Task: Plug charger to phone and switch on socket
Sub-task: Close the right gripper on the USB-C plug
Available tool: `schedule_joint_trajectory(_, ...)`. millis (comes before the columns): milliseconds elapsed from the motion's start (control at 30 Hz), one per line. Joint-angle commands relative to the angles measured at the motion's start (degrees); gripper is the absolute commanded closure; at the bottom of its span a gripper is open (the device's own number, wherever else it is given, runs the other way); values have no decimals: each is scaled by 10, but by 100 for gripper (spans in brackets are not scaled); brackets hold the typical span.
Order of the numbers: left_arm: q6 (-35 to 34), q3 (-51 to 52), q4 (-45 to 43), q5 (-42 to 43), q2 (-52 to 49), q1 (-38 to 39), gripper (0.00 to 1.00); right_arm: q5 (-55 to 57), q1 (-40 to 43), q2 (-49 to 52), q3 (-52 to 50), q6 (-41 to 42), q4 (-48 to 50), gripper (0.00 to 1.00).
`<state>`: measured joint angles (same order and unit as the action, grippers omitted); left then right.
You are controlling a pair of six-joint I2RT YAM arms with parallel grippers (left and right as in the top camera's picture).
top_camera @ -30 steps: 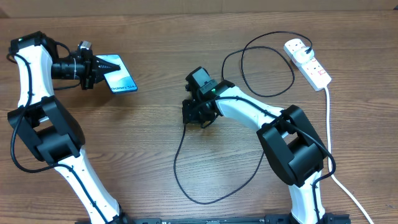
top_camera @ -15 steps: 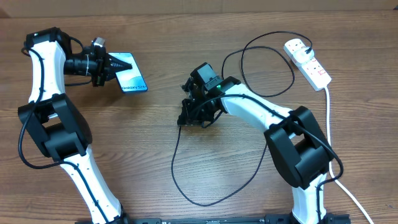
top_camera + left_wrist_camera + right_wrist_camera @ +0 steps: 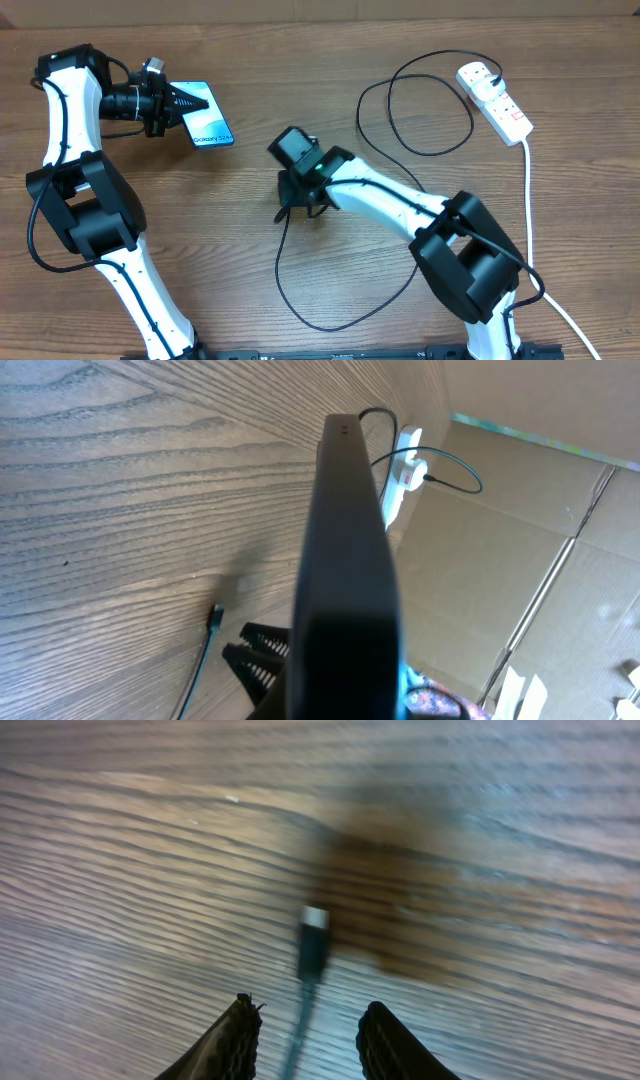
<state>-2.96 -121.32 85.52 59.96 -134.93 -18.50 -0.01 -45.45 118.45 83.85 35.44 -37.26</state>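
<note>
1. Table point(image 3: 200, 250): wood-grain top, bearing everything listed below.

2. Charger point(image 3: 322, 327): thin black cable. Its nearest part is a wide slack loop lying flat in front of the right arm's base. One run leads from there up to the table's centre. The other passes under the right arm and makes a second loop at the far right, ending at the socket.

3. Connector tip point(image 3: 313, 945): small and dark with a pale end. It lies on the table at centre, just ahead of the right gripper's fingertips and touching neither.

4. Right gripper point(image 3: 307, 1020): low over the table's centre. Its fingers point(image 3: 235, 1035) stand apart, and the cable passes through the gap clear of both. Nothing is gripped.

5. Left gripper point(image 3: 183, 103): far left, fingers clamped on one long side of the phone.

6. Phone point(image 3: 212, 128): light blue screen facing upward, set at an angle, well apart from the connector tip. The left wrist view shows only its black edge. Contact with the table cannot be told.

7. Socket point(image 3: 497, 100): white strip lying diagonally at the far right. The charger reaches its far end. A thick white cord point(image 3: 528, 200) leaves its near end and runs down the table's right side. The switch positions are too small to tell.

8. Cardboard wall point(image 3: 300, 8): beyond the far edge.
</note>
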Motion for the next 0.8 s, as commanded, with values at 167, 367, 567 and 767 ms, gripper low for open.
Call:
schedule_joint_trajectory(167,0,-2,3,26,3,-3,96,84,-12,14,-5,21,15,67)
schedule_joint_trajectory(367,0,-2,6,26,3,-2,96,90,-12,14,-7,21,26,67)
schedule_joint_trajectory(567,0,-2,10,26,3,-2,96,90,-21,16,-12,26,30,73)
schedule_joint_trajectory(767,0,-2,11,26,3,-2,96,65,-22,29,-28,25,51,79)
